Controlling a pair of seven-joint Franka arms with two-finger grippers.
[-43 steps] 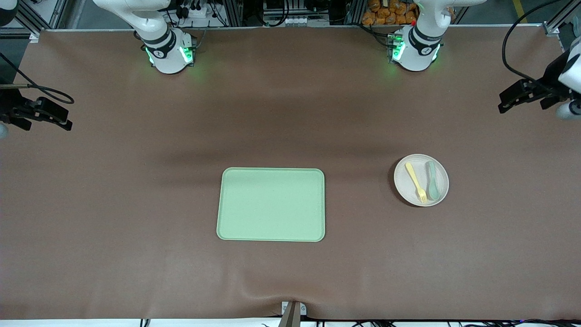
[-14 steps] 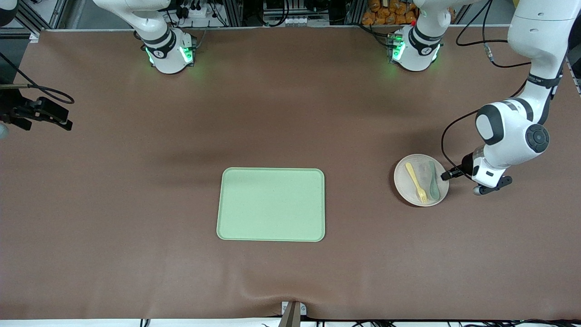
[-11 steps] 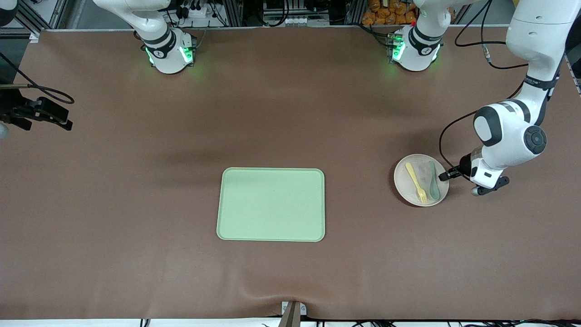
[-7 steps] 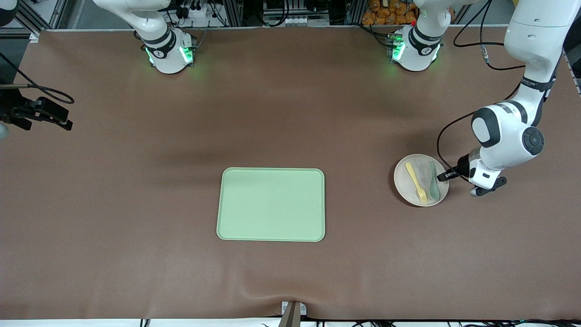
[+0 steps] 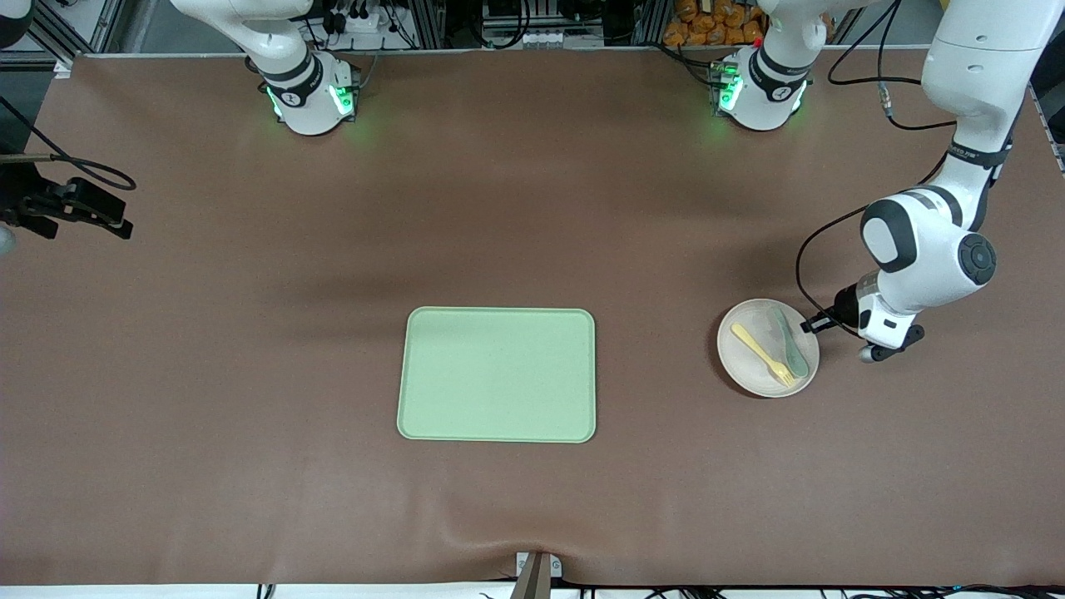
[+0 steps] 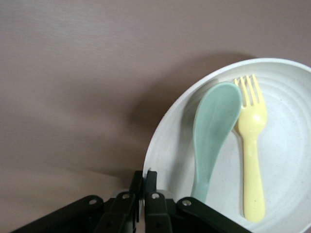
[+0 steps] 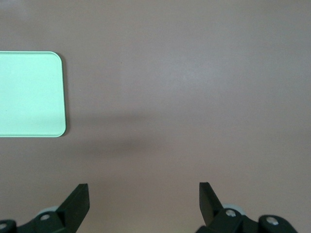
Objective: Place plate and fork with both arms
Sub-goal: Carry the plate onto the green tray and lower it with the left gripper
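Left end effector (image 6: 144,194) clenched on the rim of the round, matte plate (image 5: 753,366). On it — a slim yellow fork (image 5: 762,354) beside a grey-green spoon (image 5: 790,341). Right end effector (image 7: 144,204) waits, released.

My arms (image 5: 923,249) are glossy white shells with dark grey joint caps. Green lights glow on my bases (image 5: 757,91), at twelve o'clock on the table. A black cable loops beside my left wrist. My fingers (image 6: 150,196) are matte black, with silver screws.
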